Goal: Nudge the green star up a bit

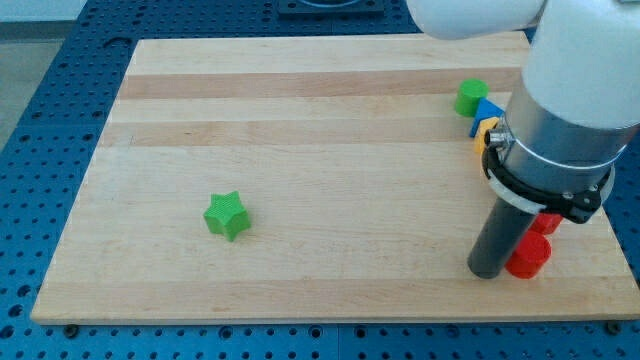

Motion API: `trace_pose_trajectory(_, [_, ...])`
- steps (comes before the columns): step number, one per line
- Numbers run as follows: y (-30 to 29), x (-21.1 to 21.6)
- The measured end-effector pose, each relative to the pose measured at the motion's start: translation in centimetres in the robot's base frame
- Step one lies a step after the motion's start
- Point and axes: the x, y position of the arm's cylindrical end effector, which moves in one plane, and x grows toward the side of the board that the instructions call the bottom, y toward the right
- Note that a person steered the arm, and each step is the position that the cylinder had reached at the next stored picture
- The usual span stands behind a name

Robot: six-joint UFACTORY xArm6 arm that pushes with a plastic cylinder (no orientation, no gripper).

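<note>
A green star (227,215) lies on the wooden board (300,120) at the view's lower left of centre, alone. My tip (488,271) rests on the board at the view's lower right, far to the right of the star and slightly lower. It stands right next to a red block (528,255).
At the view's upper right a green block (471,97), a blue block (488,111) and a yellow block (484,130) cluster together, partly hidden by the arm. A second red block (548,223) peeks out behind the rod. The board's bottom edge is near my tip.
</note>
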Motion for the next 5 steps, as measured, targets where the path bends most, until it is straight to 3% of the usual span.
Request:
trace_pose_trajectory(2, [2.6, 0.0])
trace_pose_trajectory(4, [0.6, 2.2])
trace_pose_trajectory(5, [-3.0, 1.7])
